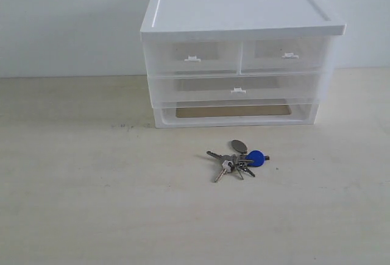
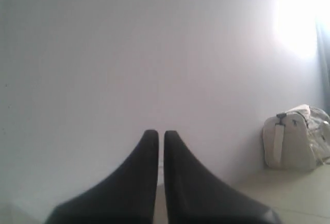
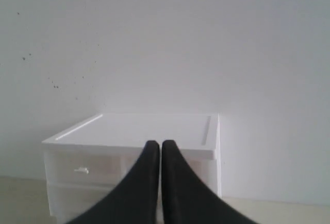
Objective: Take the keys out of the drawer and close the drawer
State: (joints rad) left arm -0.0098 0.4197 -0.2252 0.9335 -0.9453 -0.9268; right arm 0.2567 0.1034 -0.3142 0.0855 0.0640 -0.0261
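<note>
Keys (image 1: 239,160), a small bunch of silver metal ones on a ring with a round blue fob and an oval silver tag, lie on the pale wooden table (image 1: 91,186). They are out in front of the white-topped translucent plastic organizer (image 1: 241,9) and apart from it, roughly below its right half.

In the organizer's upper row, the right-hand half-width translucent drawer (image 1: 285,56) with its white tab handle sits flush with its left-hand twin (image 1: 192,58), pushed in. Under both runs the full-width drawer (image 1: 237,88), also in, and a tan panel shows through the lowest tier.

Only the exterior view shows the keys. The right wrist view looks at the organizer's white lid from one corner against a plain wall. In it the right gripper (image 3: 157,144) has its dark fingers pressed together with nothing between them.

The left wrist view faces a bare pale wall, with a white bag (image 2: 296,139) on the table off to one side. The left gripper (image 2: 161,134) is likewise pressed together, with only a thin slit between its fingers, and it holds nothing.
</note>
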